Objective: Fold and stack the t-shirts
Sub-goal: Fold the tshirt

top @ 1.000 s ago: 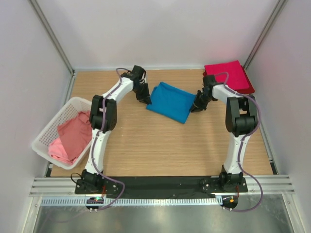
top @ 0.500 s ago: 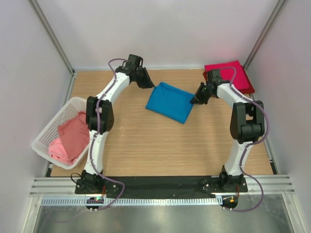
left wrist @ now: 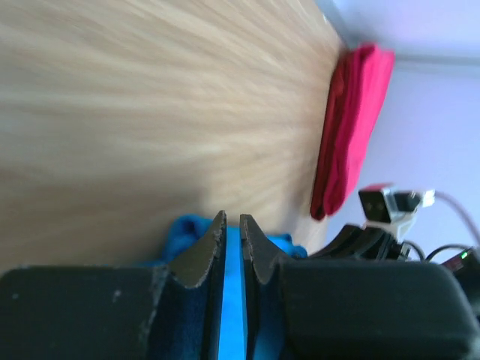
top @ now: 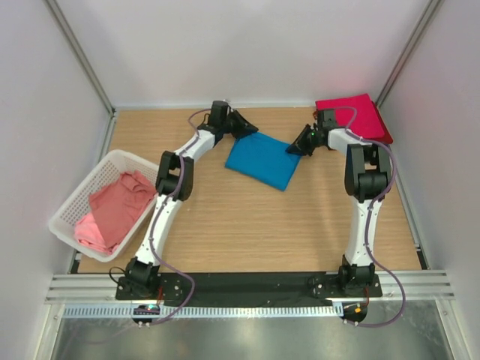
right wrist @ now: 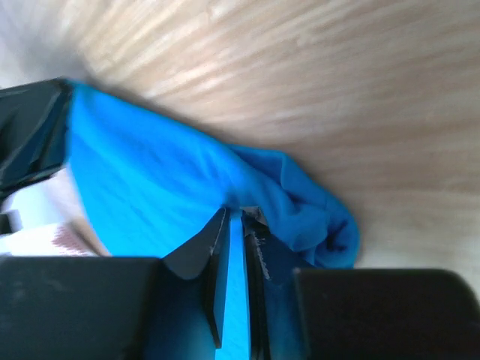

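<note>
The blue shirt (top: 262,161) lies folded on the far middle of the table (top: 247,225), a skewed rectangle. Its slightly longer axis runs across the table, with the left end a little farther back than the right end. One corner points toward the table's near edge.

The left gripper (top: 246,130) is at the shirt's far-left corner. In the left wrist view its jaws are narrow, with a strip of blue cloth visible between them. The right gripper (top: 294,147) is at the far-right corner. Its jaws are also narrow and slightly open over blue cloth, and a rumpled fold bunches just beyond the fingertips (right wrist: 218,225).

The red shirt (top: 356,116) sits folded in the table's far right corner. Pink shirts (top: 112,214) lie crumpled in the basket (top: 75,196) at the table's left edge.
</note>
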Controlling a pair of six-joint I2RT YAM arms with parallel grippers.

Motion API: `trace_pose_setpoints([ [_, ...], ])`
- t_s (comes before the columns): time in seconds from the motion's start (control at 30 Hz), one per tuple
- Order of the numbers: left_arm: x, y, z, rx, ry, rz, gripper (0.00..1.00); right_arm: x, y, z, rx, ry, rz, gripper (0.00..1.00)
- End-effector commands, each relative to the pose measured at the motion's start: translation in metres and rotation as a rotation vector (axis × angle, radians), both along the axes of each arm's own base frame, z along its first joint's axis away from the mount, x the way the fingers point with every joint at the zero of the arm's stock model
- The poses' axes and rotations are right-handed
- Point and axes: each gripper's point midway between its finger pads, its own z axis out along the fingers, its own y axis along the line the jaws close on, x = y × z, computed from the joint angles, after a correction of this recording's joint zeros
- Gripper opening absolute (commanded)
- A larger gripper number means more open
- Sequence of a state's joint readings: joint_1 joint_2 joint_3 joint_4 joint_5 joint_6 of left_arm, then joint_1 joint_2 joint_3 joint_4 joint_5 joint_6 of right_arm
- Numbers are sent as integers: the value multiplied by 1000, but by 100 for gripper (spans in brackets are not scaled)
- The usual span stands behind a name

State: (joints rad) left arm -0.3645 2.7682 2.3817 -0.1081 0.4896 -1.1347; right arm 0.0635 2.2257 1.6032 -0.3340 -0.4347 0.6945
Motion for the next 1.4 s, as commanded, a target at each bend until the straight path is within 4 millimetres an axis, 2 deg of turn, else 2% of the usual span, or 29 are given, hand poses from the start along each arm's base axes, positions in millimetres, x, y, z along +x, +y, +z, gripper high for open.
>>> trace_pose_setpoints([
  [0.0,50,27,72,-165,-195,114,14,26,-7,14,49,-103,-44,21],
  [0.1,65,38,95,-196,-264,172,17,28,-6,9,72,-95,-57,25],
  [0.13,68,43,111,-220,-292,182,18,26,-6,7,75,-91,-66,26],
  [0.17,68,46,119,-227,-306,178,21,25,-6,8,83,-98,-74,27],
  [0.2,66,46,128,-228,-326,169,26,29,-5,19,90,-135,-78,29],
  [0.23,67,52,132,-214,-327,167,27,29,-5,22,94,-136,-84,30],
  [0.27,62,55,148,-191,-359,150,28,31,-6,27,91,-142,-87,30],
  [0.33,49,57,151,-161,-331,98,31,29,-6,38,78,-146,-83,30],
  [0.37,37,57,171,-143,-347,70,31,29,-8,41,69,-148,-88,30],
  [0.4,22,60,138,-68,-272,34,31,26,-10,42,61,-135,-95,31],
  [0.47,0,64,122,-3,-224,3,31,23,-10,53,54,-138,-87,35],
  [0.5,-24,70,108,59,-188,-27,30,15,-9,52,48,-106,-82,41],
  [0.53,-34,75,102,97,-171,-32,31,12,-9,63,34,-125,-62,43],
  [0.57,-45,78,97,133,-157,-45,31,8,-10,66,23,-118,-54,45],
  [0.6,-65,84,87,208,-129,-90,31,-3,-10,65,8,-80,-43,49],
  [0.63,-72,89,85,252,-117,-93,31,-11,-9,71,-1,-73,-32,51],
  [0.7,-91,98,78,330,-72,-126,34,-32,-6,68,-41,-29,11,56],
  [0.73,-96,104,72,371,-74,-147,35,-42,-8,60,-69,-2,15,58],
  [0.8,-105,110,63,413,-40,-159,38,-59,-6,59,-101,17,42,61],
  [0.83,-108,112,56,425,-32,-173,38,-69,-7,50,-113,45,45,61],
  [0.93,-121,112,36,441,19,-222,38,-79,-6,42,-125,60,56,62],
  [1.0,-130,112,23,454,49,-250,38,-78,-6,36,-138,52,72,62],
  [1.07,-142,110,9,465,69,-288,39,-80,-2,29,-146,63,93,60],
  [1.17,-157,109,-4,467,104,-320,39,-93,0,15,-180,110,127,47],
  [1.2,-160,109,-6,466,112,-327,39,-96,1,18,-191,103,132,46],
  [1.37,-175,108,-16,477,145,-361,39,-131,-7,4,-236,147,139,43],
])
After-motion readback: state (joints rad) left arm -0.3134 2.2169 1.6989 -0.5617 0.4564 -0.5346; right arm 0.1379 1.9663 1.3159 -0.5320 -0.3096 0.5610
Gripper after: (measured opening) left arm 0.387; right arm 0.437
